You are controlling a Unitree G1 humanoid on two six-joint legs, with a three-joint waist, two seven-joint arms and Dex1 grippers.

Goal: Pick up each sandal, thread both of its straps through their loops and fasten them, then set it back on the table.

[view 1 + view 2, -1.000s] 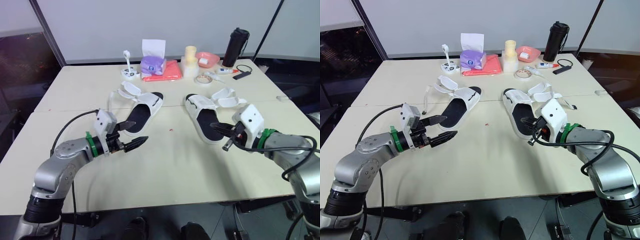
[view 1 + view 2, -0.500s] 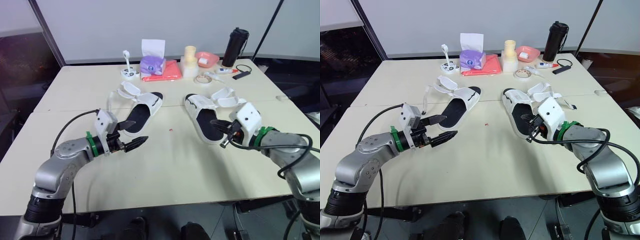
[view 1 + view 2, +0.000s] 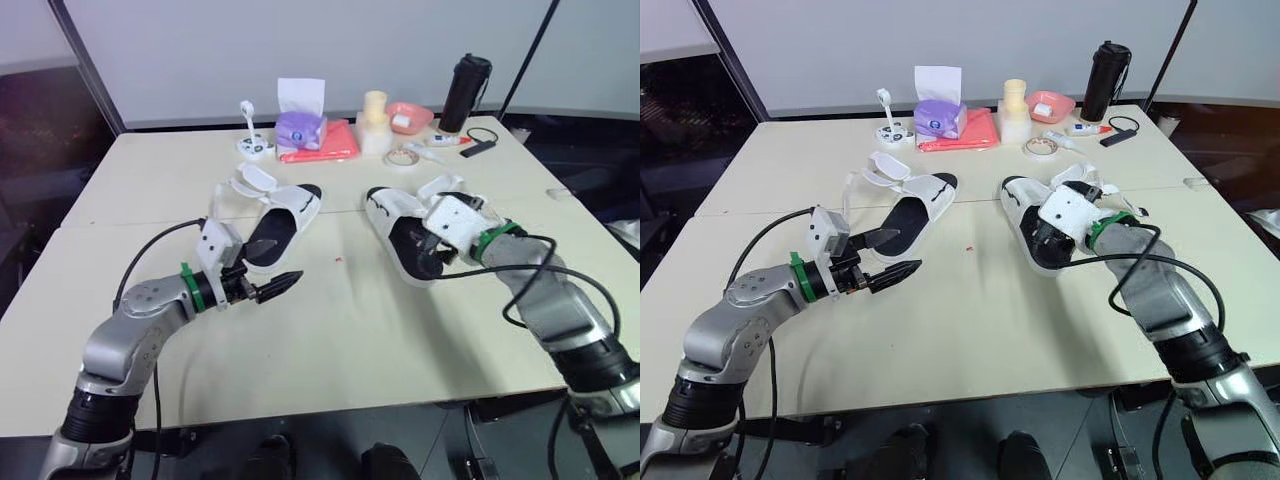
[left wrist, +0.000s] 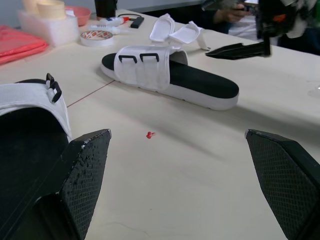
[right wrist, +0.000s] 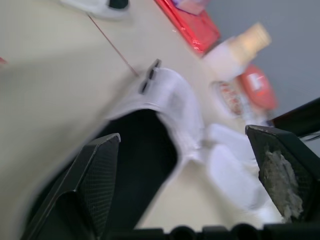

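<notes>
Right now my right claw (image 3: 1043, 238) hangs with its fingers spread wide over the heel half of the right sandal (image 3: 392, 208); I cannot tell whether a fingertip touches the black sole. That sandal's long axis runs away from me, with the toe toward the table's far side and the heel toward me and slightly to my right. Its white band crosses the toe half just beyond the claw. The black loops (image 4: 132, 58) sit on the side facing the table's middle, and the loose straps (image 3: 452, 190) lie flapped open on the outer side. I judge the right arm the nearer one for lifting it. My left claw (image 3: 283, 260), fingers also apart, hovers over bare table (image 3: 350, 330) just beside the heel of the left sandal (image 3: 290, 210), well apart from the right one. Between the sandals the pale top is flat and free but for a red speck (image 3: 341, 260). The tissue box (image 3: 303, 130), tape roll (image 3: 404, 157) and bottle (image 3: 463, 90) stand well away at the far edge.
</notes>
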